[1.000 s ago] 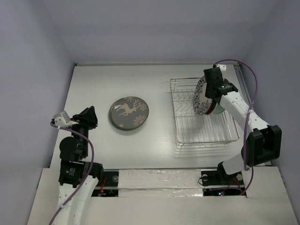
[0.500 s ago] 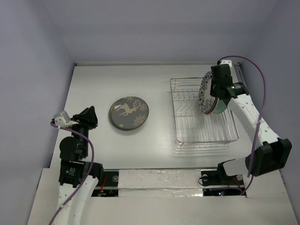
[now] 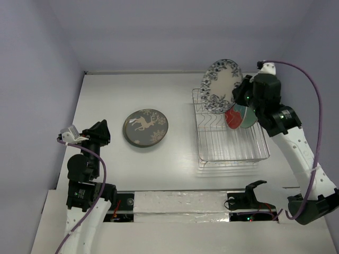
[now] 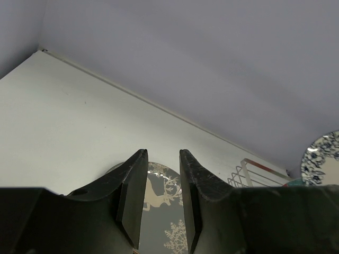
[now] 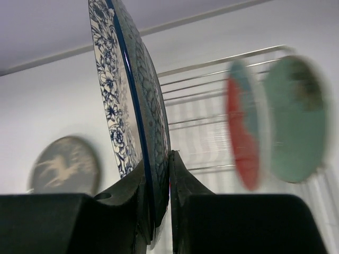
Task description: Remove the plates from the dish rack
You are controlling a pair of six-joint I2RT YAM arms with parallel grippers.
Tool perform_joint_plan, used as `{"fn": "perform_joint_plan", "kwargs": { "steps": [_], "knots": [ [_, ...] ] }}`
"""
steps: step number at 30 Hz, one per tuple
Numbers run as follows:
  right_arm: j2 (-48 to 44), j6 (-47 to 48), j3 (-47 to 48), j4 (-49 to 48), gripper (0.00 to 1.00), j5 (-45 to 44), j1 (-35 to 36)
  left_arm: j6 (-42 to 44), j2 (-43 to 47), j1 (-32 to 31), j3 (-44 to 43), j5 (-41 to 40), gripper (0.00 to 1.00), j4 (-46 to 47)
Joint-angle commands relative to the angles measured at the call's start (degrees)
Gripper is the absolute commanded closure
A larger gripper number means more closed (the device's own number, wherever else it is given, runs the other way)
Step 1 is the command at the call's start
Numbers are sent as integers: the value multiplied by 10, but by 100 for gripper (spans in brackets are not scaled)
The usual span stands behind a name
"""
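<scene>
The right wrist view and the overhead view show the right gripper [image 5: 158,159] pinching the floral plate [image 5: 114,100] by its rim. Overhead, that plate hangs above the dish rack [image 3: 212,145]. The left gripper [image 4: 163,164] is narrowly parted and empty.

In the right wrist view, blur smears the red plate [image 5: 243,143] and green plate [image 5: 294,121] in the rack [image 5: 212,62], so their patterns are unreadable. The deer plate [image 5: 63,166] is also soft. The floral plate [image 5: 124,106] runs off the top edge, its lower rim hidden inside the right gripper [image 5: 158,159]. In the left wrist view, the left gripper [image 4: 161,154] covers part of the deer plate.
</scene>
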State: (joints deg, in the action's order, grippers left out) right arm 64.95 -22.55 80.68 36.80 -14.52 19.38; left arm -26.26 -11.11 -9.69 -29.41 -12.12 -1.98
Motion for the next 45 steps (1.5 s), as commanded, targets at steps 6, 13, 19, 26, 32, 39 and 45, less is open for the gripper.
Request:
{"fn": "perform_joint_plan", "kwargs": {
  "steps": [6, 13, 19, 26, 32, 39, 45],
  "knots": [
    [88, -221, -94, -361, 100, 121, 192, 0, -17, -3, -11, 3, 71, 25],
    [244, -313, -79, -528, 100, 133, 271, -1, -18, -3, -11, 3, 70, 23],
    [321, -362, -91, -572, 100, 121, 290, 0, -15, -3, -12, 3, 70, 23],
    [367, -391, -122, -594, 100, 107, 295, 0, -15, -3, -11, 3, 69, 23],
    [389, -395, -127, -586, 95, 97, 295, -1, -15, -3, -11, 3, 69, 24],
    [393, -390, -135, -561, 78, 84, 295, 0, -15, -3, -11, 3, 69, 24],
    [397, -356, -130, -490, 54, 72, 295, 0, -15, -3, -11, 3, 69, 26]
  ]
}}
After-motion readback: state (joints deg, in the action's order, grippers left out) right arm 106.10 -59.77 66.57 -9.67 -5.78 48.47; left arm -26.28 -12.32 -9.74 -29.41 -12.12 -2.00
